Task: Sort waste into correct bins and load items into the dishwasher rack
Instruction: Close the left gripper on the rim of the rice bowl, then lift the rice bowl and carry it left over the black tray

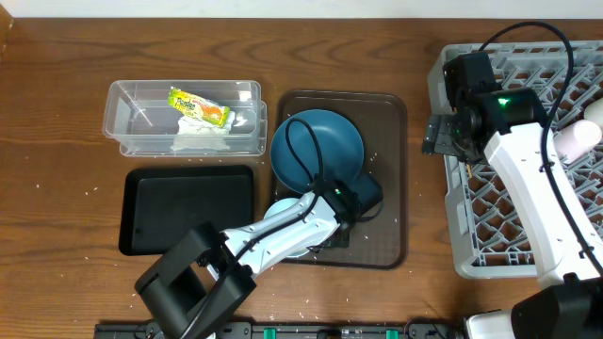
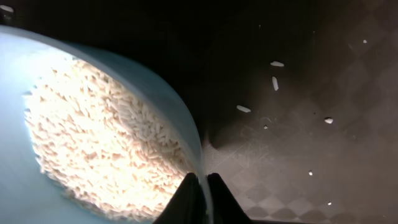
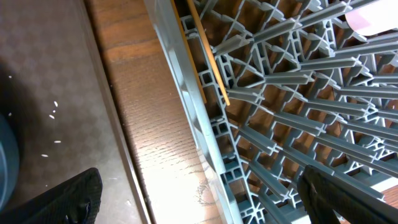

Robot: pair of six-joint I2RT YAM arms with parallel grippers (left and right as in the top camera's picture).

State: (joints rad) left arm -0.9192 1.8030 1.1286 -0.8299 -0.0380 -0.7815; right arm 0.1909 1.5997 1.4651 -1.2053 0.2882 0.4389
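The blue plate (image 1: 316,141) lies on the brown tray (image 1: 391,169). My left gripper (image 1: 361,195) is shut on the small light-blue bowl's right rim; in the left wrist view its fingers (image 2: 203,190) pinch the rim of the bowl, which holds a heap of white rice (image 2: 93,143). My right gripper (image 1: 436,134) is open and empty over the left wall of the grey rack (image 1: 452,235); its fingers (image 3: 205,205) straddle that wall (image 3: 186,99). A wooden chopstick (image 3: 208,56) lies inside the rack. The clear tub (image 1: 122,137) holds the snack wrapper (image 1: 198,106) and the white tissue (image 1: 198,139).
The black tub (image 1: 188,209) stands below the clear tub. Loose rice grains lie on the tray (image 2: 243,109), (image 3: 55,109). A white cup (image 1: 577,139) lies in the rack by the right arm. A strip of bare table (image 3: 155,137) separates the tray from the rack.
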